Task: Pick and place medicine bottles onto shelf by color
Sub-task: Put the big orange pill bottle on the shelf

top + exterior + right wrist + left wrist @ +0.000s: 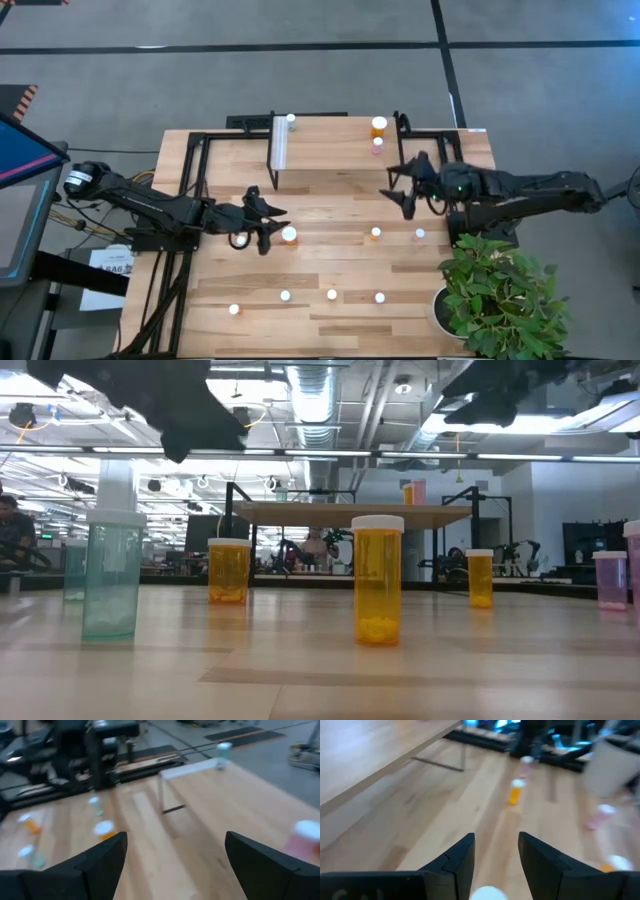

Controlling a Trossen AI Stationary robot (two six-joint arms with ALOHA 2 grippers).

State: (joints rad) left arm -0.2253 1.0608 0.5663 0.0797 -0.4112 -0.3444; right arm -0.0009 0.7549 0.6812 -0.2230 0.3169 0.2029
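Left wrist view shows my left gripper partly open, its fingers either side of a white cap: the orange bottle standing mid-table. I'd lower squarely, then close gently on the body, not the cap. My right gripper hangs open just in front of the shelf, where an orange bottle and a pink one already stand.

Overhead, table-level, two wrist views (forward-facing).
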